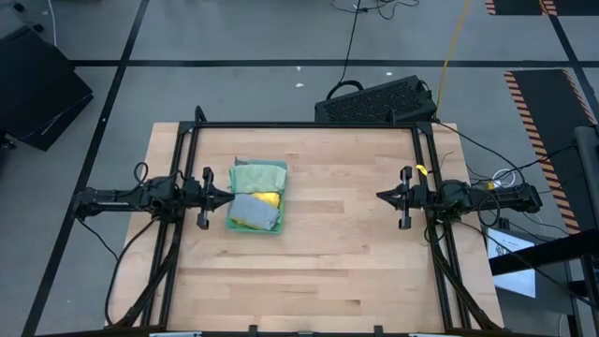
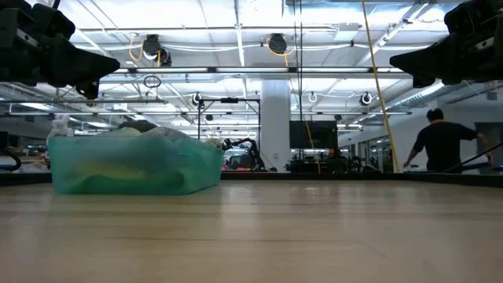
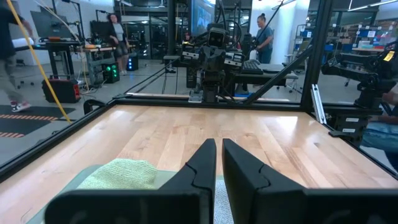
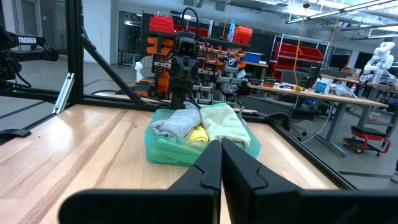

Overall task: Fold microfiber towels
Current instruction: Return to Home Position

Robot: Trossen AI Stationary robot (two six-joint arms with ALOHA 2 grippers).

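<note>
Two arms, one bin, three towels showing. Left end effector (image 1: 230,195) sat at the left side of the worktop (image 1: 328,267), fingers pressed together with only a thin slit between them, pinching nothing. In the low view it hung well above the wood, its tip over the left edge of the green bin (image 1: 251,229). Right end effector (image 1: 379,196) was at the right side, mirrored, pointing back toward the left arm. Its fingers were also pressed together and held nothing, and it was raised and well apart from the bin. The single translucent green bin stood on the left half of the worktop, just beside the left end effector. Towel count in it: one pale green towel (image 1: 259,176) at the far end, one grey towel (image 1: 251,212) at the near end, and one yellow towel (image 1: 270,198) poking out between them on the right. The green and grey ones were folded and heaped above the rim. Any more underneath couldn't be made out. No towels lay on the bare wood. Several people stood in the room beyond the worktop.
</note>
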